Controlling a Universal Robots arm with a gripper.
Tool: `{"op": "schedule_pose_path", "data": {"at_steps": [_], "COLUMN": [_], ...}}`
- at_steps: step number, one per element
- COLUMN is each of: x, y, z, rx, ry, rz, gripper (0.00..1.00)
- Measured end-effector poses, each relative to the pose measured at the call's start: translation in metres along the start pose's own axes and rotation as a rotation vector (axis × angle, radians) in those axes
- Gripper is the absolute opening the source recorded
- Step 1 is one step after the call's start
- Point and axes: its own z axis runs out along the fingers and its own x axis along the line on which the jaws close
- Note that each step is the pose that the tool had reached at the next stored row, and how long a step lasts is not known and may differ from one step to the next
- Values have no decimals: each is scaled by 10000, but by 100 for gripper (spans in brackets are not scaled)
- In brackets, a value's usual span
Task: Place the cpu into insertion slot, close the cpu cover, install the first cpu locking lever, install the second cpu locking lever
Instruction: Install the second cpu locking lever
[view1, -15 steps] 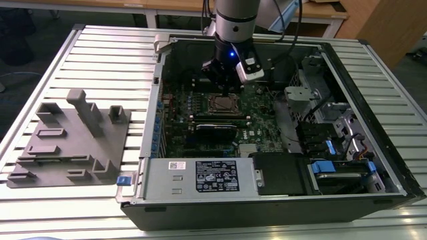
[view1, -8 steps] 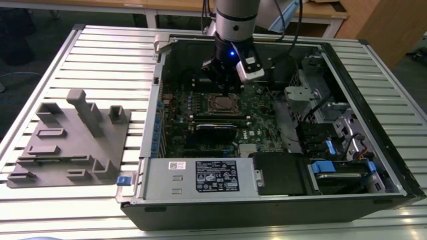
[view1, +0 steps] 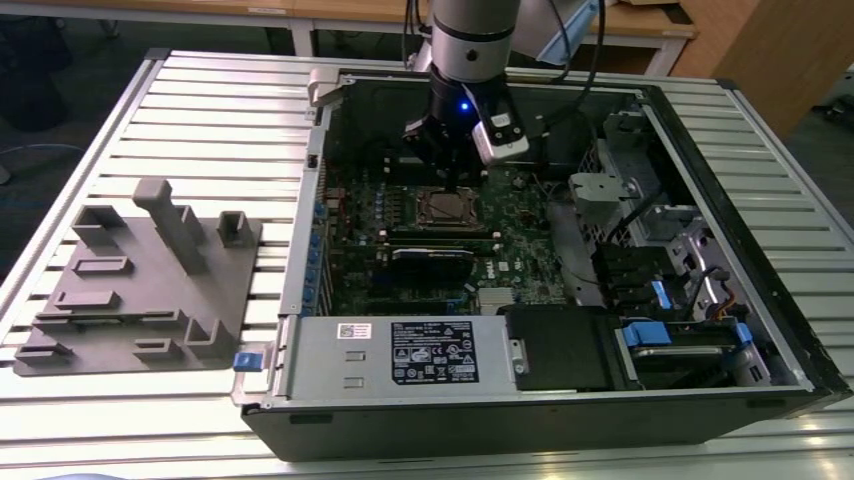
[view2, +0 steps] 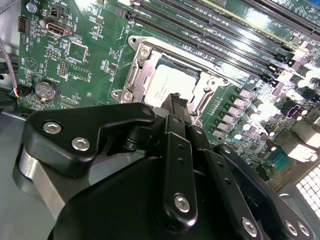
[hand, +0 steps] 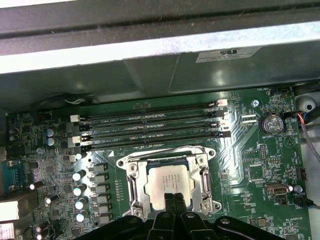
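**CPU seated, cover down, gripper poised at the socket edge**

The computer case lay open on the slatted table, a grey fixture block well apart at the exterior view's left. Inside, the green motherboard carried long memory slots on both sides of the socket. The arm's gripper hung just over the insertion slot, its fingers pressed together with nothing between them (tips overlapping the socket's edge). The cpu cover lay flat, framing the cpu, which sat in the slot.
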Motion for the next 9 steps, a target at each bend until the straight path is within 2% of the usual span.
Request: {"op": "schedule_pose_path", "data": {"at_steps": [9], "x": [-2], "y": [-5], "z": [-16], "rx": [-3], "ry": [0], "rz": [-2], "gripper": [11]}}
